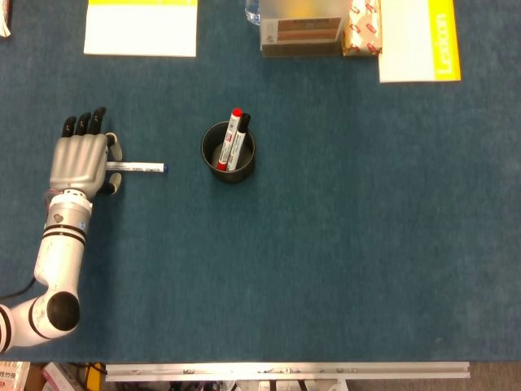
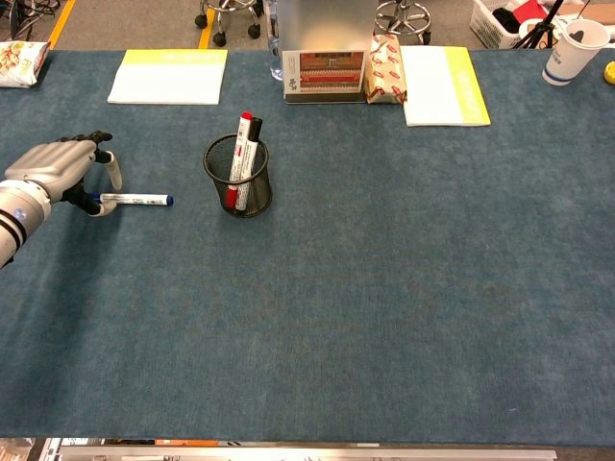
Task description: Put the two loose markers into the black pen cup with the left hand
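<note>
While our left hand (image 1: 80,161) is down at table level, partly open, holding nothing, beside the white blue-capped marker (image 2: 137,200), we judge grasping it comes next, then the black mesh pen cup (image 2: 238,176).

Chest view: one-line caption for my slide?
Left hand at blue-capped marker on the table, beside pen cup.

Desk (image 1: 342,244) w/ blue felt top. On it: black mesh pen cup (image 1: 229,151) left of centre; white marker w/ blue cap (image 1: 137,168) lying flat further left. Far edge: yellow-white pad (image 1: 141,27), box (image 1: 300,29), snack pack (image 1: 363,28), yellow book (image 1: 419,39), paper cup (image 2: 564,51) at far right.
</note>
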### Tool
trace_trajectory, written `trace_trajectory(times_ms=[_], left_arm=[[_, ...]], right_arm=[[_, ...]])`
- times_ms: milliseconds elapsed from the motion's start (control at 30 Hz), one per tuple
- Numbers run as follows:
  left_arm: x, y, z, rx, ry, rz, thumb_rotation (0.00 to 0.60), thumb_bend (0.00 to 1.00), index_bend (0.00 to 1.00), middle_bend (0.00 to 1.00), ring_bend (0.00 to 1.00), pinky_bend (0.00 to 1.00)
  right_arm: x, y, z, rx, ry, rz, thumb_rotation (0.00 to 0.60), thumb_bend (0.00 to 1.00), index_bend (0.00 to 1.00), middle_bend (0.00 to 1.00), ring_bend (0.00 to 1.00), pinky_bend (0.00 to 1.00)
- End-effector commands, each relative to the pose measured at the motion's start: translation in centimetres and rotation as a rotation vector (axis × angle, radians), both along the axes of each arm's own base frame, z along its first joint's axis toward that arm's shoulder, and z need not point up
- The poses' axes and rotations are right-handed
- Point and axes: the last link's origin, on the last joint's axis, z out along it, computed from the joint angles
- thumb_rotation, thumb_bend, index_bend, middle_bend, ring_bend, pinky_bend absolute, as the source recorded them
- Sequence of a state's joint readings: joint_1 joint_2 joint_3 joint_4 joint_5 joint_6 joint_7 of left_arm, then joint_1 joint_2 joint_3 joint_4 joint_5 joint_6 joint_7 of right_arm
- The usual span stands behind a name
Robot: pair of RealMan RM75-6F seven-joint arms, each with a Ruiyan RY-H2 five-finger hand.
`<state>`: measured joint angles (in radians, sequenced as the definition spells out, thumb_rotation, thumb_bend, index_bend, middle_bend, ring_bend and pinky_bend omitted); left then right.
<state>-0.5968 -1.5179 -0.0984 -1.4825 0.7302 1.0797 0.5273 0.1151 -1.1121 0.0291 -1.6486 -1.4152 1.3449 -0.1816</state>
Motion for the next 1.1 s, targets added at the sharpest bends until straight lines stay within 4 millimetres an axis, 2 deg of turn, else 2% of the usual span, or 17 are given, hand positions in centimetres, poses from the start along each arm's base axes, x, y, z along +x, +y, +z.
trace_trajectory(times_ms=[33,1100], left_arm=[[-0.2,0.0,0.0,0.002,0.0,0.002,0.6,0.3,0.46,0.0,0.0,0.01],[-2.1,0.1,-0.2,0.018,0.037,0.014,0.6,0.3,0.49,0.0,0.0,0.01]], right_arm=[[0.0,0.0,0.0,0.0,0.0,0.0,0.6,0.12,0.48,0.39,0.42,0.44],[0.0,0.0,0.0,0.0,0.001,-0.001,0.6,0.12,0.48,0.39,0.42,0.44]])
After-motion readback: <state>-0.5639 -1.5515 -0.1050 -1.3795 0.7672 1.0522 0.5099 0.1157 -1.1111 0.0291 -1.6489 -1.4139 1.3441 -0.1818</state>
